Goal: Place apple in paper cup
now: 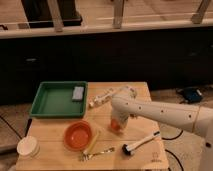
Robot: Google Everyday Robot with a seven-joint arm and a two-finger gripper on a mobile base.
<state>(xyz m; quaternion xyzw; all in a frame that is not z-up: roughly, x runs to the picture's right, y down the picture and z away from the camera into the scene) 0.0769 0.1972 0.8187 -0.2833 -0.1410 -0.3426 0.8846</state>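
The apple [116, 128], small and orange-red, sits on the wooden table [140, 160] right of the orange bowl [78, 135]. My gripper [116, 123] hangs from the white arm [160, 113] that comes in from the right, and it is down right over the apple, hiding its top. The paper cup [28, 147], short and cream-white, stands at the table's front left corner, far left of the gripper.
A green tray [50, 101] with a grey sponge [77, 93] is at the back left. A white object [102, 98] lies behind the gripper. A black-headed brush [140, 143] lies front right; a yellow stick [92, 142] and a fork [96, 153] lie by the bowl.
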